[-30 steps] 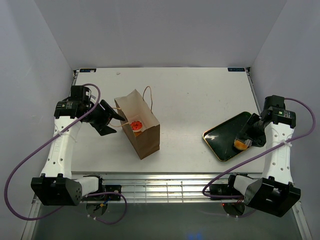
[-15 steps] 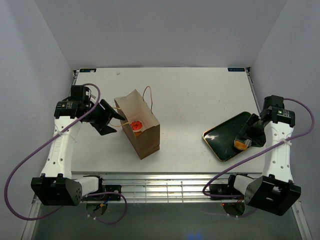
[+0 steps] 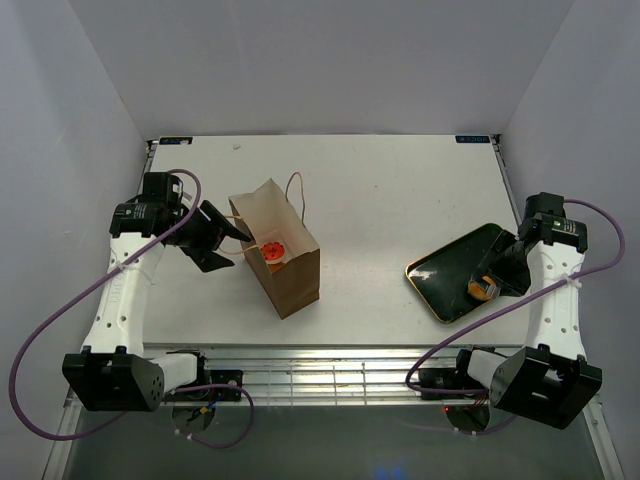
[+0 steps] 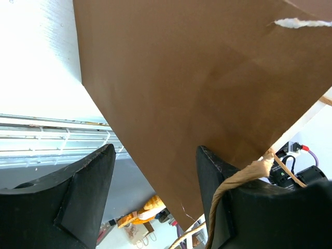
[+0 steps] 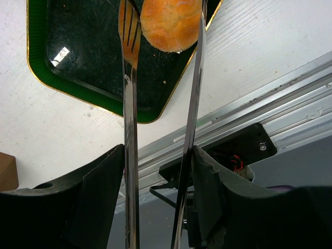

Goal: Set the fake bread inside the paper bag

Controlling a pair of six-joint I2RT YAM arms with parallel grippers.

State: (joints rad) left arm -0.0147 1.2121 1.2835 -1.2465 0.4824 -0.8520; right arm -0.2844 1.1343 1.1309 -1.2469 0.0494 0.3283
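The brown paper bag [image 3: 287, 268] stands upright left of centre, mouth open, with a red-frosted donut [image 3: 272, 251] showing inside. My left gripper [image 3: 233, 248] is open at the bag's left rim. In the left wrist view the bag wall [image 4: 207, 78] runs down between the spread fingers, and a cord handle [image 4: 233, 181] drapes over the right one. My right gripper [image 5: 158, 150] is part open, with metal tongs [image 5: 129, 104] between its fingers. The tongs' open tips stand around a round golden bun [image 5: 171, 23] on the dark green tray [image 5: 78, 52]. From above, that bun [image 3: 481, 289] is at the tray's near right end.
The gold-rimmed tray [image 3: 445, 268] lies tilted at the right of the white table. A metal rail [image 3: 340, 365] runs along the near edge between the arm bases. Grey walls close in on the left, back and right.
My right wrist has shifted very slightly, with the bun still on the tray between the open tongs. The left arm and the bag have not moved.
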